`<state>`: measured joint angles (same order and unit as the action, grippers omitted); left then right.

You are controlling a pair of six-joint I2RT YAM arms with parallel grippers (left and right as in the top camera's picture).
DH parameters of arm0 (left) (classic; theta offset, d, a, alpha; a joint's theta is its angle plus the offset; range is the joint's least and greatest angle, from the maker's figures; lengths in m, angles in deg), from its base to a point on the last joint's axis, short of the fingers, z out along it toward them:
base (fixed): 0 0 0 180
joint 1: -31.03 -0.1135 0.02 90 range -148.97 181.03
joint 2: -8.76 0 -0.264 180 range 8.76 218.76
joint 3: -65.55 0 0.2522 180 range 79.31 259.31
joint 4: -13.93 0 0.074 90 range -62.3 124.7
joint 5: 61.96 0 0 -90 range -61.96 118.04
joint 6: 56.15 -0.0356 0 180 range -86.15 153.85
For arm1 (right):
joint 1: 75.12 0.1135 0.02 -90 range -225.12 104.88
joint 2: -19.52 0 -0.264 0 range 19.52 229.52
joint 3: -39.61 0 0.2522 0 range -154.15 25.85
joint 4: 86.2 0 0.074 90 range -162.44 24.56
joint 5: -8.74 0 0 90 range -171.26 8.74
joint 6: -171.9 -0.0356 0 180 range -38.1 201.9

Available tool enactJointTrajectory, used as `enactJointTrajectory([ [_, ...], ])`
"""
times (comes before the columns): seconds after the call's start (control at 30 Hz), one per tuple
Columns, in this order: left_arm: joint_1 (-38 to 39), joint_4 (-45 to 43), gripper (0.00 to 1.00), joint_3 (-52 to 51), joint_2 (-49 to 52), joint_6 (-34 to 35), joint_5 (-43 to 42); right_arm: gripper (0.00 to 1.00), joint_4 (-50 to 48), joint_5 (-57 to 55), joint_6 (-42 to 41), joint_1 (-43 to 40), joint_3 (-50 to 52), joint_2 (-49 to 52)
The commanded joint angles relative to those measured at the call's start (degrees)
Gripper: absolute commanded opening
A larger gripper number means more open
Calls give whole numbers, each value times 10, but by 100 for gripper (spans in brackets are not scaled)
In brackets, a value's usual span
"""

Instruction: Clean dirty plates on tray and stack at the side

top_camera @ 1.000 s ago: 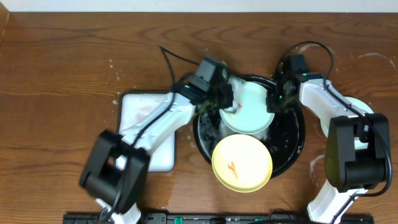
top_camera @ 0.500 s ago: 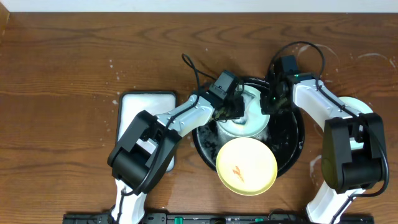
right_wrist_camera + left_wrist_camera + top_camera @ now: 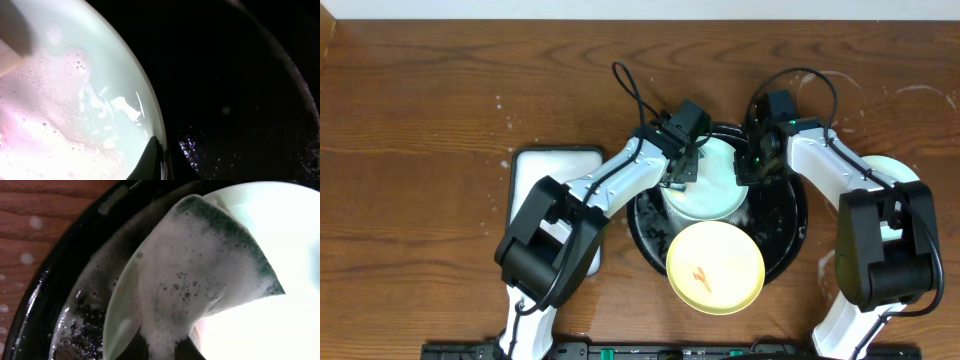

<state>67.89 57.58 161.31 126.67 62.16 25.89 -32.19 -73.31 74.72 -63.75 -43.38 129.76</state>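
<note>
Mint plate, yellow plate in tray

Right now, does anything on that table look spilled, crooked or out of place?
Yes. The yellow plate sticks out over the near rim of the black tray and bears an orange smear. White soapy rings mark the wooden table near its right end, outside the tray.

The tray is black, flecked with white foam — the mint-green plate is pale, the yellow plate carries an orange smear. The sponge is dark green under white suds; the worktop, brown wood-grain.
</note>
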Motion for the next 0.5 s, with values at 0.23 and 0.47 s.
enactJointTrajectory([
  [0.23,31,-77,7,5,27,126,-189,1,11,0,4,10,14,12],
  [0.47,46,-55,8,5,27,143,-199,1,11,0,3,10,14,12],
])
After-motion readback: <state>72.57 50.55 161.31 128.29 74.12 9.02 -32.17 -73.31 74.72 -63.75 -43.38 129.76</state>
